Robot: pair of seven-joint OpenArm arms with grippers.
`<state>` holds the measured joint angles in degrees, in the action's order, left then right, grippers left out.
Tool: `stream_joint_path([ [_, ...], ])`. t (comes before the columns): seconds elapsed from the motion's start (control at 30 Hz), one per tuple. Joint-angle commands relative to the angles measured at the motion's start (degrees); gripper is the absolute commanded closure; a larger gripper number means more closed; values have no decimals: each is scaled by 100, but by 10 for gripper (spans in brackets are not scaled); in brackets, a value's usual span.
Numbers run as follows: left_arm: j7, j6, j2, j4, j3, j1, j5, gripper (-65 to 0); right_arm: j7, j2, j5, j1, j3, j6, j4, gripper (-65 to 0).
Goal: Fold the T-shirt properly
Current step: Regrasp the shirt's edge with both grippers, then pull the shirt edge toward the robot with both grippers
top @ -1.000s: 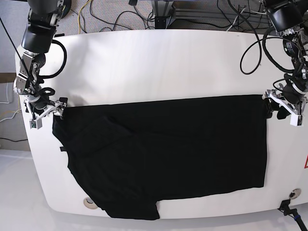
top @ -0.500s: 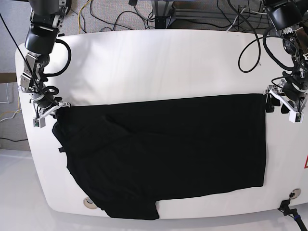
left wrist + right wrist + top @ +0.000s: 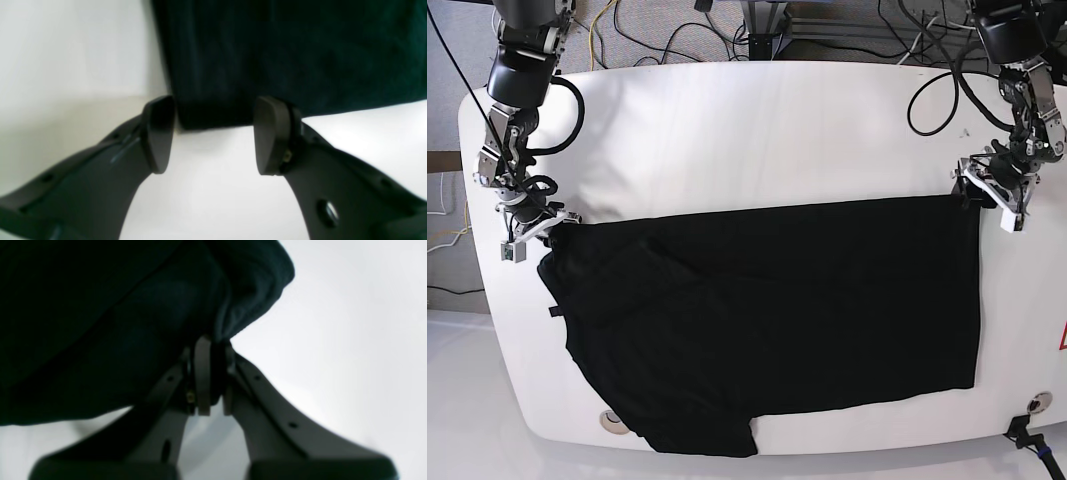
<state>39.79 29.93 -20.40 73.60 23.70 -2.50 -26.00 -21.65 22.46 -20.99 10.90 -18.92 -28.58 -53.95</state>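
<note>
Base view: the T-shirt [image 3: 777,320], a large sheet of matte black cloth with its plain side showing, lies spread on the white surface [image 3: 747,130], a smooth, glossy slab with rounded corners. The garment forms a broad rectangle across the middle and near half of the surface; its right edge is straight, its left part is rumpled into soft diagonal folds, and a flap at the near left reaches the surface's near edge. Dark cables trail on the floor beyond the far edge.

Right wrist view: the right tool [image 3: 213,380], with slim grey curved fingers [image 3: 202,380], is pressed together on a puckered bunch of the black cloth, which bulges in a rounded fold above the tips. In the base view this tool [image 3: 535,225] sits at the shirt's far left corner.

Left wrist view: the left tool [image 3: 213,133] stands spread, its dark, smooth oval pads [image 3: 270,136] flanking the square corner of the shirt [image 3: 283,53] without closing on it. The fabric shows a fine vertical weave. In the base view this tool [image 3: 992,195] sits at the far right corner.
</note>
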Motion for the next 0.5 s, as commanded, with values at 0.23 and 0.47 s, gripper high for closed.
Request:
stream_joint_path([
  [0.23,-71,-9,-127,-358,-265,307,-51,-347,-187,53,55,-57,-3,-39,-51,0],
  [0.47,-71,-9,-127,-367,-300,307,-51,0,-187,36,47,-57,6,-109,-130,0],
])
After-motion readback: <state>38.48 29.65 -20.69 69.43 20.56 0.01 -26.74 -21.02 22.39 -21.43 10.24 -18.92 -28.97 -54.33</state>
